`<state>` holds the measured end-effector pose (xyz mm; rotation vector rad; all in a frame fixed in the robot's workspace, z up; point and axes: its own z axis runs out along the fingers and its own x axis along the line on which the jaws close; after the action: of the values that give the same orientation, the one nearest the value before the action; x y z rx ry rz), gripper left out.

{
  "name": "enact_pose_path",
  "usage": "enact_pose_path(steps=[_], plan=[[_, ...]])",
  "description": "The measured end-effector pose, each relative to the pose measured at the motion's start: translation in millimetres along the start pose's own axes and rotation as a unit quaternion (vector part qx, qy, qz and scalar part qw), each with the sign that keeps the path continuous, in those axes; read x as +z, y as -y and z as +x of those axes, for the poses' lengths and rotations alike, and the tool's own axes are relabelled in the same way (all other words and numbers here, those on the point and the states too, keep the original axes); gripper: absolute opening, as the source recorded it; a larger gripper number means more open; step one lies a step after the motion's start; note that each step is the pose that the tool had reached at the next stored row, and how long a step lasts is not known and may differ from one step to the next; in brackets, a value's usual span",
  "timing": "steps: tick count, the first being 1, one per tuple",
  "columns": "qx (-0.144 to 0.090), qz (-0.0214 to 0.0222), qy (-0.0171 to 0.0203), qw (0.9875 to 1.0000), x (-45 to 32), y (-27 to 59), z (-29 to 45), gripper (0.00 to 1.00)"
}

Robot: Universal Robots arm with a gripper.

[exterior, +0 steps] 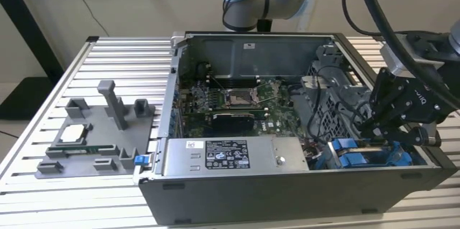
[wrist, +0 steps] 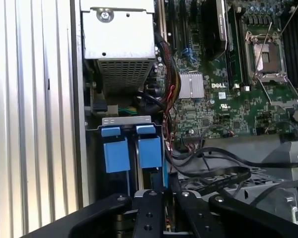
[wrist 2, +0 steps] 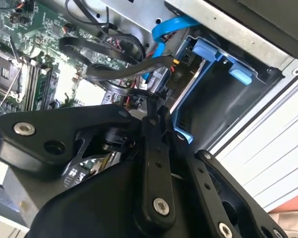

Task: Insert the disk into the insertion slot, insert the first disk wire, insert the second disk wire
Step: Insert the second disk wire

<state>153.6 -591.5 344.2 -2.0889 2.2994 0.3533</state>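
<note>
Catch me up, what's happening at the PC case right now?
The arm's end effector is reaching down into the open computer case at the corner on the exterior view's right, right over the insertion slot with its blue rails. In the second wrist view its fingers are pinched together on a thin dark cable beside the slot.

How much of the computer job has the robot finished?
Done, it seems: the disk, in its blue carrier, sits down in the insertion slot at the case's corner. In hand: the end effector is pinched on a flat black wire right beside that slot. Left: I cannot see a wire plugged into the disk, so both wires look undone.
</note>
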Motion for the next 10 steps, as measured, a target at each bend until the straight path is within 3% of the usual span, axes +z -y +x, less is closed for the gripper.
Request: enact_pose_path(steps=[2, 10], plan=[[0.004, 0.0009, -0.0028, 1.0000, 1.4, 0.2, 0.2, 0.00], [0.007, 0.0018, -0.0062, 1.0000, 2.6, 1.1, 0.2, 0.00]])
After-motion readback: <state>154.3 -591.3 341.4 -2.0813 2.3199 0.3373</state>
